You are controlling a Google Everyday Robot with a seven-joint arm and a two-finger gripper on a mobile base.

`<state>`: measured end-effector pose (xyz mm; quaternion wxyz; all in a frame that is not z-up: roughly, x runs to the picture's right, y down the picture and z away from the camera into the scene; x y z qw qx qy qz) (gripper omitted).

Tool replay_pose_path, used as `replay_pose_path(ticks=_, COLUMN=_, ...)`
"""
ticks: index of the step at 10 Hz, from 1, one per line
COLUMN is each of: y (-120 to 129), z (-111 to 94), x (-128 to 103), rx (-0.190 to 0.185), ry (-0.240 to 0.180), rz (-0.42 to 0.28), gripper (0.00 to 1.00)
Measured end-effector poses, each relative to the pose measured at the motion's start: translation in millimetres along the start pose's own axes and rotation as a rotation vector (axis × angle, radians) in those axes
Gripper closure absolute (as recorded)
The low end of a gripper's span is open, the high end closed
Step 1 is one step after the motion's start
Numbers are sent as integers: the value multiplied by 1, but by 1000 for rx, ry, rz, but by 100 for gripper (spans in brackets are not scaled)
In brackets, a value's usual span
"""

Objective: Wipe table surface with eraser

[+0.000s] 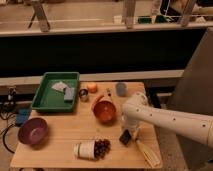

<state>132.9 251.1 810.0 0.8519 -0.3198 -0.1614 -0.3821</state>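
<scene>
1. I read the eraser (125, 136) as a small, flat, stiff black block, light enough to drag without effort. It sits on the table surface (60, 150) toward the right front, just left of the banana (146, 152) and below the orange bowl (104, 111).

2. For handling, I judge the best hold is across its short sides, with the broad face flat to the wood. It is thin, so a tilted hold would scrape on an edge and could let it slip out.

3. The gripper (128, 133) is down at the eraser, at the end of the white arm (170, 119) that reaches in from the right. I cannot tell whether the fingers are closed on the block or merely beside it; the block appears slightly tilted, which may mean it is held.

4. The arm's pose: the forearm runs nearly level from the right edge, bends at a rounded joint beside the orange bowl, and the wrist points down to the tabletop.

5. Nearby hazards for a wiping stroke, in my judgement: the banana just right, the overturned cup with grapes (93, 148) to the left, and the orange bowl behind. The open wood between them is narrow, so strokes should be short.
</scene>
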Motion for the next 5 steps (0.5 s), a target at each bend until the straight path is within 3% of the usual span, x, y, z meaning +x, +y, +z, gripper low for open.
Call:
replay_pose_path(ticks=3, y=13, z=3, x=16, rx=-6, ry=19, rz=54, gripper=100)
replay_pose_path(ticks=5, y=5, z=1, x=28, rx=14, ry=16, rz=89, gripper=100)
